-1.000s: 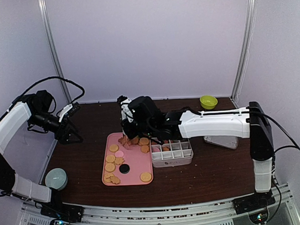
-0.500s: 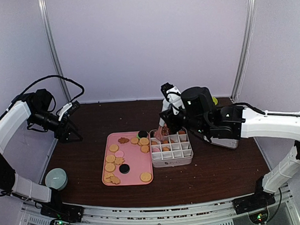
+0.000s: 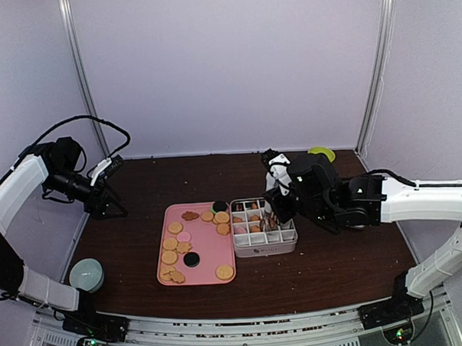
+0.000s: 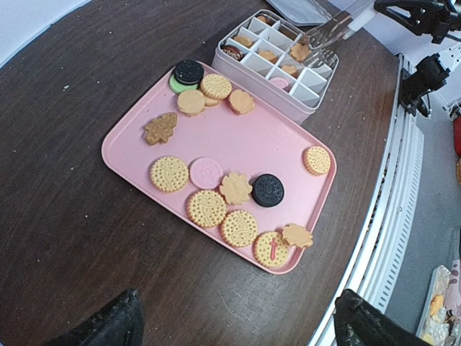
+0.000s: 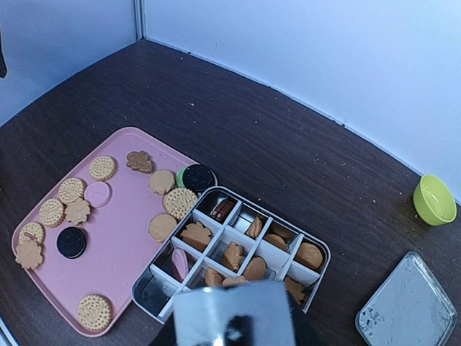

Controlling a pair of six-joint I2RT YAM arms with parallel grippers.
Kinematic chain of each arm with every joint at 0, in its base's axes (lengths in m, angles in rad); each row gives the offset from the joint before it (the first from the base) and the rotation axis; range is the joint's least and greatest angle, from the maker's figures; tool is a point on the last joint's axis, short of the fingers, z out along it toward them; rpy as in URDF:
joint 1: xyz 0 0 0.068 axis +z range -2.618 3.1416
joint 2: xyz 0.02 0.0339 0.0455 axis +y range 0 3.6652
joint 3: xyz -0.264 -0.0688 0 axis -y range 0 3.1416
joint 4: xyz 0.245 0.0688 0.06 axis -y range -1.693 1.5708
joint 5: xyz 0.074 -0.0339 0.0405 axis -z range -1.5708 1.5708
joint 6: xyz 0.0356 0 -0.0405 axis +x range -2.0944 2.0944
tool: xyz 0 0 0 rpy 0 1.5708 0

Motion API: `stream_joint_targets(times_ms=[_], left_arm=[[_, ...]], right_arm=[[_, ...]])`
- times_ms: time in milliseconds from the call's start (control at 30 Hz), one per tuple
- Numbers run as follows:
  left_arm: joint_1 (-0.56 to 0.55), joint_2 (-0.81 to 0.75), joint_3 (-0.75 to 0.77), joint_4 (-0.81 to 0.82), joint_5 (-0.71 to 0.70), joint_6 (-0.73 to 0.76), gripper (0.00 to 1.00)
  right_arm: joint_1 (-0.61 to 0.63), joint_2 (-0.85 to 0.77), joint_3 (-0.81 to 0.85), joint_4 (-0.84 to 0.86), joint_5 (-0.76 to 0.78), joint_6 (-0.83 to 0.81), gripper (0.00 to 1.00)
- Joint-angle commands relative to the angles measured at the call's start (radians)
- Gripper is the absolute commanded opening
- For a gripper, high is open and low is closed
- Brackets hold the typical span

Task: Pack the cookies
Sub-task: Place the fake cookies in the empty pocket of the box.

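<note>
Several cookies (image 3: 170, 244) lie on a pink tray (image 3: 206, 251), mostly golden rounds and flower shapes, with a pink one (image 4: 207, 173) and two dark ones (image 4: 268, 189). A white divided box (image 3: 265, 246) right of the tray holds more cookies (image 5: 233, 256). My right gripper (image 3: 274, 204) is shut on metal tongs (image 4: 328, 34) over the box's right half. The tongs' tips pinch a flower cookie (image 4: 300, 51). In the right wrist view the tongs' metal end (image 5: 230, 313) hides the fingers. My left gripper (image 4: 234, 324) is open and empty, well to the left of the tray (image 3: 103, 203).
A small green bowl (image 3: 321, 155) stands at the back right. A clear lid (image 5: 407, 310) lies right of the box. A pale green round container (image 3: 87, 274) sits at the front left. The table's front edge (image 4: 374, 238) runs near the tray.
My right arm swung right from over the tray's back edge to over the box, carrying the tongs and a cookie. The left arm has not moved.
</note>
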Motion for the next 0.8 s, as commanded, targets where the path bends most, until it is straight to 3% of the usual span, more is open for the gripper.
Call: stream_joint_targets(times_ms=[0,200,500,767], left_arm=[[0.009,-0.002,0.018,-0.001,0.025,0.012,0.94],[0.010,-0.004,0.016,-0.002,0.025,0.013,0.94],[0.009,-0.013,0.006,-0.009,0.023,0.026,0.95],[0.009,-0.010,0.014,-0.010,0.031,0.027,0.95]], right_arm=[[0.000,-0.033,-0.009,0.009,0.049,0.009,0.23],[-0.006,-0.026,0.009,0.019,0.061,-0.004,0.25],[-0.006,-0.016,0.012,0.013,0.039,0.001,0.37],[-0.006,-0.021,0.025,0.010,0.039,-0.007,0.40]])
